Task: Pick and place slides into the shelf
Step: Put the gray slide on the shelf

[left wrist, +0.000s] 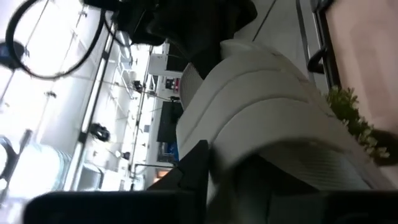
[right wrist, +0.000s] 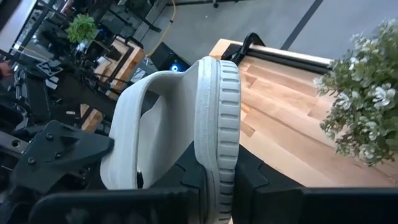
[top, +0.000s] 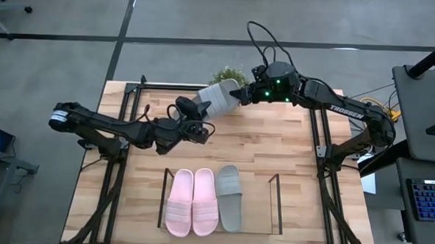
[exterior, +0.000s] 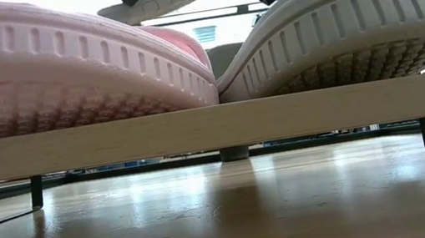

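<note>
We see three slides already lying in the shelf (top: pixel 276 205) at the near edge of the table (top: pixel 275 150): the pink pair (top: pixel 193 202) side by side on the left, and one grey slide (top: pixel 229 197) touching the pair's right side, with the rightmost part of the shelf bare. In the low view their ribbed soles rest on the shelf's light wood base. The fourth, the second grey slide (top: pixel 215 98), is up in the air over the far part of the table, between both arms and just in front of a small potted plant (top: pixel 229 77). The right claw (top: pixel 241 93) is clenched on the edge of its sole, as the right wrist view shows, with the sole's rim pinched between the dark fingers. The left claw (top: pixel 189 106) reaches the slide's other end; its fingers lie against the strap side in the left wrist view, but we cannot tell whether it is gripping or has let go.
</note>
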`<state>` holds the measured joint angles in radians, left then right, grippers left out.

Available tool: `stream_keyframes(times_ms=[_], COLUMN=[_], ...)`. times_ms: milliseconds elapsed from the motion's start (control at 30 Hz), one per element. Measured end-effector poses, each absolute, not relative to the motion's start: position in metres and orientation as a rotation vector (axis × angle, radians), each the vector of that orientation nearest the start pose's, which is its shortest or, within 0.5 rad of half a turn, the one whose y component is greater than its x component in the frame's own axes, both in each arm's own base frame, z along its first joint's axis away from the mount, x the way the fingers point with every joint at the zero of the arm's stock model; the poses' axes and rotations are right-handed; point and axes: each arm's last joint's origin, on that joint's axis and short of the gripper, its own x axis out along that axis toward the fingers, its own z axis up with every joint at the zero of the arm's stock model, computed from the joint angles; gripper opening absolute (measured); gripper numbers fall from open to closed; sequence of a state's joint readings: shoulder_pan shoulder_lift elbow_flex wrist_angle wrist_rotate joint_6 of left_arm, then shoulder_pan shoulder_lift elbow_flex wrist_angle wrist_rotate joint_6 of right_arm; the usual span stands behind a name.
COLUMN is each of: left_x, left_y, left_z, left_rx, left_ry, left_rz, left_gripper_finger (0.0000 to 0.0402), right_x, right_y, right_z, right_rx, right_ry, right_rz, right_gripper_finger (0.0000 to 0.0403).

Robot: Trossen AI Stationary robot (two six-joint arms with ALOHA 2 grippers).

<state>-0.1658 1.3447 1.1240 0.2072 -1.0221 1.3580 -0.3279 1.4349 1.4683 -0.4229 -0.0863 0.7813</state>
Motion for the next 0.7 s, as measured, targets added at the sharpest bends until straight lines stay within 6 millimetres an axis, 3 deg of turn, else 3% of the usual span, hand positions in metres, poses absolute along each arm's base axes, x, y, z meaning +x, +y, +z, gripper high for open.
stream_keyframes(times_ms=[400,700], left_x=[0.282,0.270], left_y=[-0.022,-0.020], left_z=[0.376,0.377], left_rx=[1.047,0.897], left_ry=[0.458,0.414], left_rz=[0.758,0.830], left_gripper_finger=[0.0130,0.0146], right_x=[0.294,0.276], right_y=[-0.101,-0.097], right_z=[0.409,0.424], right_rx=[0.829,0.807], right_ry=[0.233,0.164], right_rz=[-0.412,-0.456], right_gripper_finger=[0.0028,0.0028])
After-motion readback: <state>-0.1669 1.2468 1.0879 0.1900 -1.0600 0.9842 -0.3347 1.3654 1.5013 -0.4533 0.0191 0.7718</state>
